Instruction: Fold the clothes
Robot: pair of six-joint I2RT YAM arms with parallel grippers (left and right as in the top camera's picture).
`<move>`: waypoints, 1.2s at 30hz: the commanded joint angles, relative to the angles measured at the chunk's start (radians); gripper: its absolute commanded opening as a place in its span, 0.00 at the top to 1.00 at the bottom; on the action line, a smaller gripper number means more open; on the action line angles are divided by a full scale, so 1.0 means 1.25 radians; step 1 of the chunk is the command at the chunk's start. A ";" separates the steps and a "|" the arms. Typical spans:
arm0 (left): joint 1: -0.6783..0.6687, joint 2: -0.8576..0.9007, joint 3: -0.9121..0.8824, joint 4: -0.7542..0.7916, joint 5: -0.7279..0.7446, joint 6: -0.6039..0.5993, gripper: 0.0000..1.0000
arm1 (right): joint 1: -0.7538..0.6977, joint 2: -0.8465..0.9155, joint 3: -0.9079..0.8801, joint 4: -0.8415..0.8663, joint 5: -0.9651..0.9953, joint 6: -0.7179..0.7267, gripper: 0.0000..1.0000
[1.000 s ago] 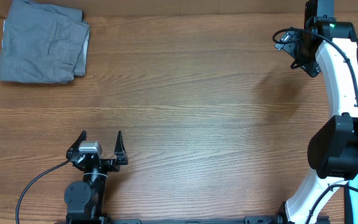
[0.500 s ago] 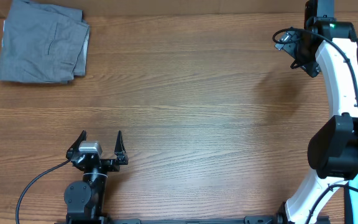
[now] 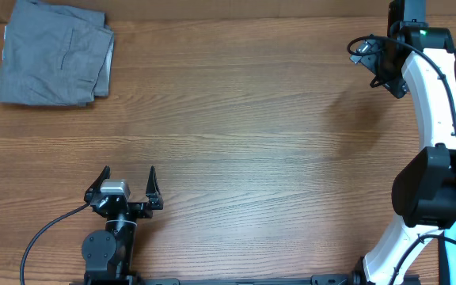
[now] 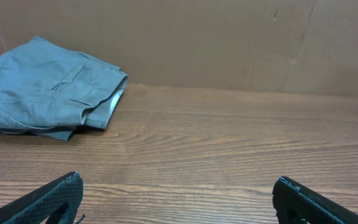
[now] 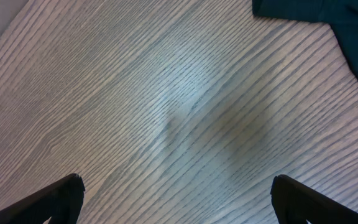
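Lying folded far left, mid-grey shorts (image 3: 54,54), pocket seams showing, left gripper (image 3: 128,171) spread, right gripper (image 5: 176,190) spread.

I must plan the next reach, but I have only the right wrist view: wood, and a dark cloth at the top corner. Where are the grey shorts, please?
Observer: The grey shorts lie folded in the far left corner of the table, across its width from the right gripper.
Operator: Is the left gripper near to them?
Observer: No. The left gripper sits by the near edge, well apart from them, fingers open and empty.
Operator: Does the left wrist camera see them?
Observer: Yes, at its upper left, with a stitched pocket seam facing up.
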 commanded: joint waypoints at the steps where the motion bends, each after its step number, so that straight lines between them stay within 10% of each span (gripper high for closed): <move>1: -0.005 -0.009 -0.003 0.000 0.007 0.021 0.00 | 0.000 -0.015 0.015 0.000 0.000 0.003 0.00; 24: -0.005 -0.009 -0.003 0.000 0.007 0.021 0.00 | 0.075 -0.371 -0.040 -0.001 0.106 0.003 0.00; 36: -0.005 -0.009 -0.003 0.000 0.007 0.021 0.00 | 0.090 -0.680 -0.573 0.335 0.123 0.003 0.00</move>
